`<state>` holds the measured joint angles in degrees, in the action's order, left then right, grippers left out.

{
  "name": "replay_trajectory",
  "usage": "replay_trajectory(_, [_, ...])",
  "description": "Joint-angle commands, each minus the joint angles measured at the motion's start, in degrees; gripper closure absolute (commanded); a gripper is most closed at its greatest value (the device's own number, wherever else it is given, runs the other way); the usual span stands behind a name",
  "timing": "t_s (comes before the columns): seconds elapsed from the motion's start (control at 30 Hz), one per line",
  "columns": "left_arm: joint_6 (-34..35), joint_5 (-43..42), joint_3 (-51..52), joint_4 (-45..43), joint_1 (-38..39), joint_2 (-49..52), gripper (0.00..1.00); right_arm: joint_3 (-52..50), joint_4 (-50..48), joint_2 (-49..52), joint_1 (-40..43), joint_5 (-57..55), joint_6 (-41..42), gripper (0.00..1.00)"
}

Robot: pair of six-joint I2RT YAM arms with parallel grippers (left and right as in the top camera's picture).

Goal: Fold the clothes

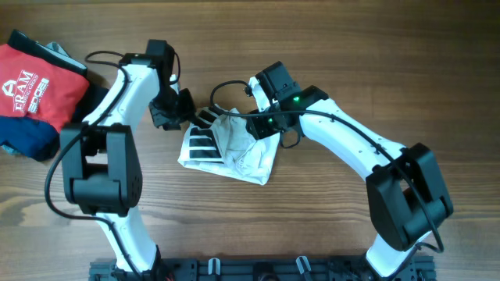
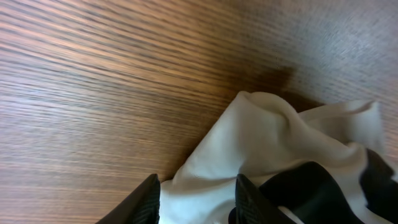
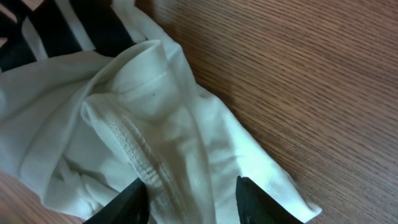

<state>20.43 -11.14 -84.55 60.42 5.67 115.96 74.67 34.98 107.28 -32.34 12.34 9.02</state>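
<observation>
So the clothes (image 1: 234, 152) here is one white shirt, sitting in a crumpled heap about mid-worktop (image 1: 320, 222), nowhere near folded yet. The black block stripes (image 1: 201, 142) show on its left part, and the rest is plain white with lots of creases. The left end effector (image 1: 184, 111) is right at the shirt's upper left edge. From the left wrist cam, its two fingers (image 2: 148, 202) stand apart with a white fold of the shirt (image 2: 273, 143) lying between them, so it's released and not clamped on anything. A bit of black print shows at the bottom right of that view. The right end effector (image 1: 251, 125) is over the top middle of the heap. The right wrist view has its fingers (image 3: 127, 202) spread too, with a bunched stitched hem (image 3: 134, 149) and loose fabric sitting in the gap. That one looks released as well, cloth between the tips but not pinched. As for readable stuff, the only text I can make out is on the red folded garment (image 1: 39, 86) off at the far left of the worktop. It has a white logo with "FRAM" in caps, and the smaller line under it is too tiny to read. A navy garment (image 1: 27, 140) sits tucked just under and beside the red one, well apart from the shirt. I can't spot any writing on the shirt itself.
</observation>
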Motion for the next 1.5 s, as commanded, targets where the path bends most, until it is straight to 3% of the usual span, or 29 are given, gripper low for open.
replay_trajectory(0.0, [-0.72,0.31,-0.04,-0.39,1.60,1.33,0.61,0.42,0.46,1.18,0.04,-3.54,1.49,0.65])
replay_trajectory(0.07, [-0.72,0.33,0.35,-0.79,2.23,1.33,0.60,0.42,1.57,1.27,0.04,-6.60,1.99,0.88])
replay_trajectory(0.1, [-0.72,0.33,0.83,-1.01,2.64,1.33,0.60,0.37,3.26,1.33,0.04,-11.87,5.70,0.94])
replay_trajectory(0.2, [-0.72,0.35,2.62,-1.03,3.15,1.33,0.60,-0.17,8.68,1.38,0.81,-24.35,18.60,0.94])
replay_trajectory(0.27, [-0.72,0.35,4.44,-1.03,3.23,1.33,0.60,-0.22,9.51,1.38,1.46,-22.93,17.81,0.82])
replay_trajectory(0.3, [-0.72,0.35,5.25,-1.03,3.23,1.33,0.60,-0.22,10.08,1.38,1.62,-22.62,17.51,0.66])
replay_trajectory(0.37, [-0.72,0.35,6.36,-1.03,3.23,1.33,0.61,-0.22,10.95,1.38,1.62,-22.05,17.03,0.54])
replay_trajectory(0.4, [-0.72,0.35,6.73,-0.98,3.23,1.33,0.61,-0.20,10.99,1.29,1.60,-20.06,15.43,0.54])
replay_trajectory(0.6, [-0.72,0.35,6.73,-1.27,3.23,1.33,0.61,0.33,10.58,-5.11,1.60,-13.09,13.40,0.55])
replay_trajectory(0.77, [-0.72,0.33,6.73,-1.92,3.23,1.33,0.60,0.26,6.64,-10.05,1.16,14.47,5.57,0.59])
replay_trajectory(0.83, [-0.72,0.35,6.73,-2.10,3.23,1.33,0.60,-0.37,6.64,-8.98,0.33,18.18,6.01,0.60])
replay_trajectory(1.33, [-0.72,0.33,6.73,-2.12,3.23,1.33,0.60,-3.08,-0.37,4.76,-5.31,18.43,9.46,0.63])
replay_trajectory(1.47, [-0.72,0.35,6.73,-2.14,3.23,1.33,0.60,-3.08,-2.97,5.07,-5.31,18.58,12.44,0.80])
